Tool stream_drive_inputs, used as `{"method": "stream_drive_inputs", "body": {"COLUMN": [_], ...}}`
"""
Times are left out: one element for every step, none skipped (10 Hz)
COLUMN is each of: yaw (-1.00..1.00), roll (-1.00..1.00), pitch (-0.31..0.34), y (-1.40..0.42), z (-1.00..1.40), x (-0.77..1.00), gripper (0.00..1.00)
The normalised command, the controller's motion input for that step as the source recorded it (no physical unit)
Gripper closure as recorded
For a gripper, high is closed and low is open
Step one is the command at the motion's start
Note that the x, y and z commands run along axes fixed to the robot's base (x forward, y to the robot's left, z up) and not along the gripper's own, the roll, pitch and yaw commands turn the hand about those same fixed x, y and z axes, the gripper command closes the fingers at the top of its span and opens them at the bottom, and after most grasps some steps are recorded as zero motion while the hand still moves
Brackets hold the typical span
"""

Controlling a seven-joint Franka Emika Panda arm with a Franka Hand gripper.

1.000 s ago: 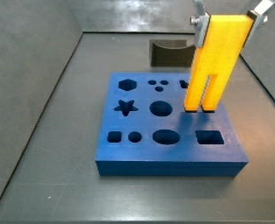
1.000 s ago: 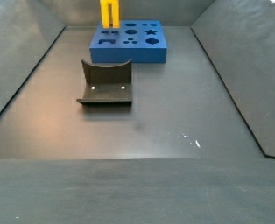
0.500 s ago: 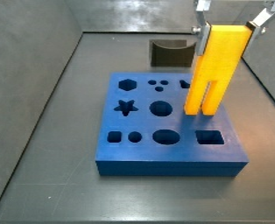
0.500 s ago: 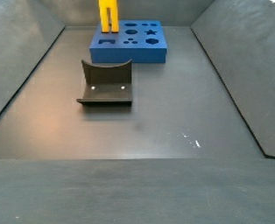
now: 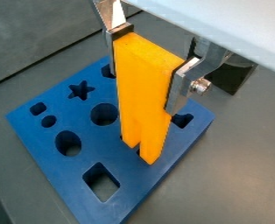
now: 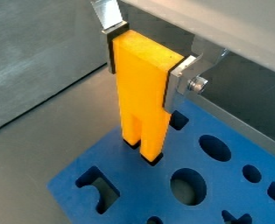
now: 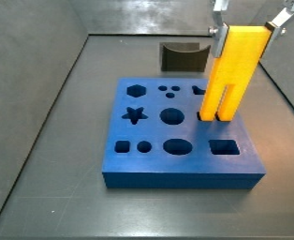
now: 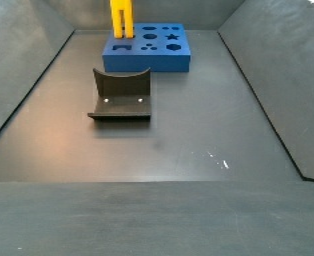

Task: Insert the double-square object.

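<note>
Claw (image 5: 150, 68) seen closed on the upper part of the double-square object (image 5: 144, 101), silver fingers (image 6: 182, 76) pressed to opposite faces; peg held upright, legs down, hanging directly below the claw. Insertion step judged in hand: leg tips sit at or just above the blue board (image 7: 181, 141), at its edge in a side view; seating depth cannot be told. Next move judged to call for straight descent, legs aligned to matching slot. Dark curved block (image 8: 121, 94) stands well apart on the tabletop (image 8: 187, 140).

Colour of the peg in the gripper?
Bright yellow double-square object, clearest in a wrist view, held by the gripper over the blue board.
</note>
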Motion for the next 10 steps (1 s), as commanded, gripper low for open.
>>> {"method": "stream_drive_inputs", "body": {"yaw": [-0.03, 0.00, 0.00, 0.00, 0.00, 0.00, 0.00, 0.00, 0.00, 0.00], "roll": [0.01, 0.00, 0.00, 0.00, 0.00, 0.00, 0.00, 0.02, 0.07, 0.08], "pitch": [0.016, 0.000, 0.000, 0.000, 0.043, 0.037, 0.019, 0.039, 0.050, 0.061], "y": [0.00, 0.04, 0.03, 0.00, 0.00, 0.00, 0.00, 0.00, 0.02, 0.00], "z": [-0.07, 0.00, -0.03, -0.15, -0.29, -0.46, -0.56, -0.56, -0.54, -0.45], "x": [-0.22, -0.15, 0.00, 0.12, 0.24, 0.16, 0.18, 0.16, 0.00, 0.00], "gripper": [1.00, 1.00, 1.00, 1.00, 1.00, 1.00, 1.00, 1.00, 1.00, 1.00]}}
